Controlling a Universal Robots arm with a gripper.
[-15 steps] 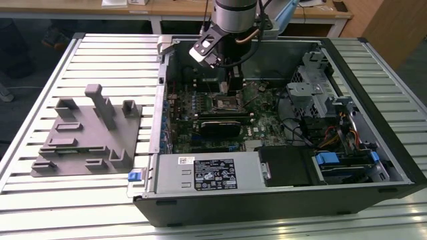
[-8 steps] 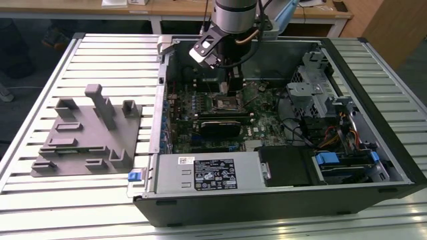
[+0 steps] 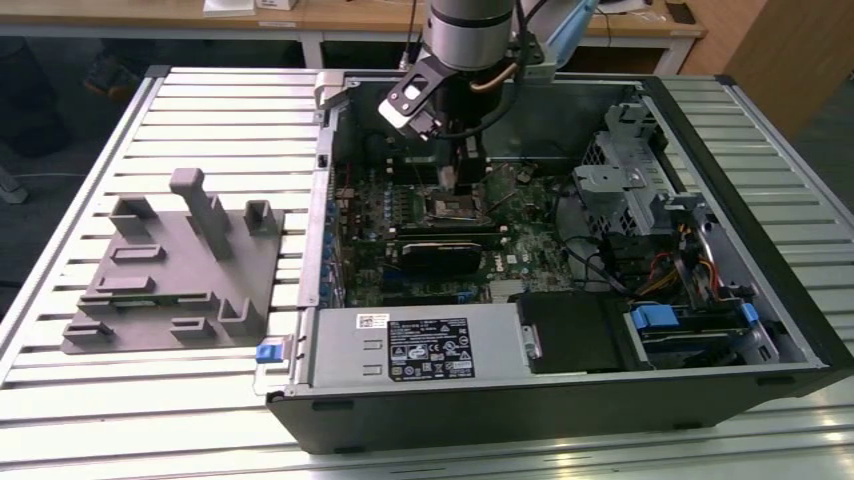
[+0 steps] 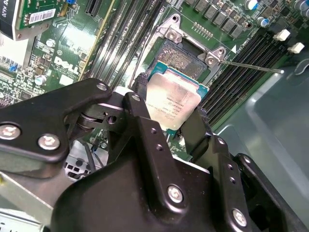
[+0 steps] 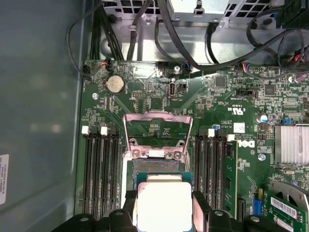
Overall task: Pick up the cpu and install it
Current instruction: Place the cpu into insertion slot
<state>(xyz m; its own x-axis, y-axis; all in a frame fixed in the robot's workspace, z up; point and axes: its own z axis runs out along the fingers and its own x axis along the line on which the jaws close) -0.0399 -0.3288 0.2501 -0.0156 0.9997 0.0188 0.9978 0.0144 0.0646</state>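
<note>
Gripping the cpu (image 4: 173, 102) by two opposite edges, your gripper (image 4: 169, 104) has its black fingers (image 4: 145, 121) clenched on the chip, silvery top facing outward. In the first wrist view the same grasp shows, with the gripper (image 5: 164, 209) pinching the cpu (image 5: 163, 205) from both sides.

You have the chip poised over the socket (image 4: 186, 55), covering part of that dark square. You cannot tell from either wrist view whether it touches the socket or hangs just above it. It looks slightly tilted against the board in the second wrist view.

The socket's metal frame (image 5: 158, 130) stands swung open, hinged on the side of the socket away from the chip. A thin lever (image 4: 251, 65) juts out from beside the socket. Rows of memory slots (image 5: 99, 164) flank the socket on both sides, and a coin battery (image 5: 115, 84) sits on the green motherboard (image 5: 217, 96) beyond the open frame.

In the exterior view your gripper (image 3: 461, 185) reaches down into the open computer case (image 3: 747, 200), right above the socket (image 3: 451, 207). Well apart from the socket, outside the case toward the exterior view's left, the grey fixture (image 3: 174, 270) lies on the slatted table (image 3: 80, 150).
</note>
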